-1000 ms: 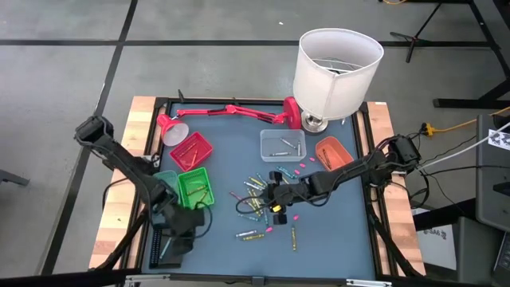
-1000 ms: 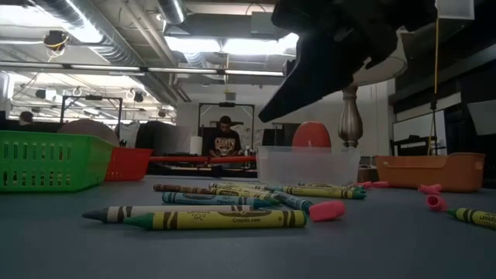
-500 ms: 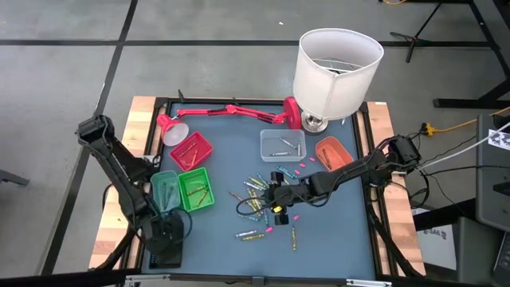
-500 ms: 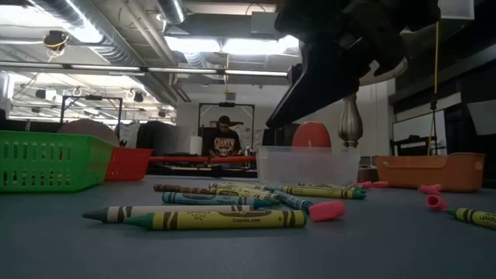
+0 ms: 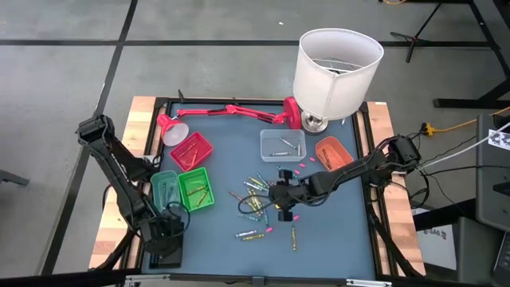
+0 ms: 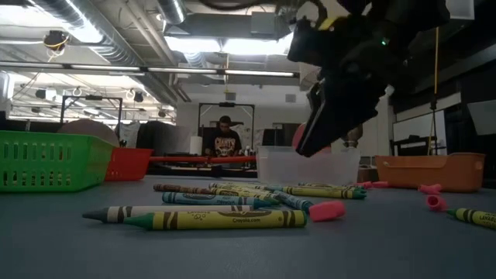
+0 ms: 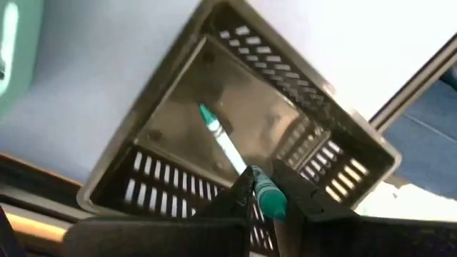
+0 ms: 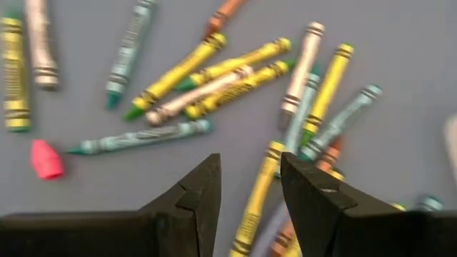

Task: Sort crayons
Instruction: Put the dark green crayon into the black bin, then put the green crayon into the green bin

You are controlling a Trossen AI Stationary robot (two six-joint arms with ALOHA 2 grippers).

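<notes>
Crayons [image 5: 256, 199] lie scattered in a loose cluster on the blue counter [image 5: 231, 151], directly beneath the right gripper [image 5: 276, 194], whose jaws stand apart above the pile with nothing between them. In the right wrist view, yellow, green, blue and orange sticks fan out ahead of the two dark fingers [image 8: 196, 196], crossing one another; a pink stub [image 8: 46, 158] lies to one side, apart from the sticks. Bare counter surrounds the cluster on the near side, where two yellow crayons [image 6: 217, 219] and a pale one lie alone. Beyond the right jaws stand a clear tray [image 5: 282, 144] and an orange tray [image 5: 334, 153], close to the lamp [image 5: 335, 68] at the far edge.

Left gripper [image 5: 163, 231] hangs at the near left corner of the counter, over a dark slotted tray [image 7: 235, 143] set against the counter's rim. Its jaws are clamped on a green crayon [image 7: 268, 198], its tip pointing towards the tray floor. Green [image 5: 195, 188], teal [image 5: 166, 189] and red [image 5: 191, 151] trays sit beyond the left jaws, side by side.
</notes>
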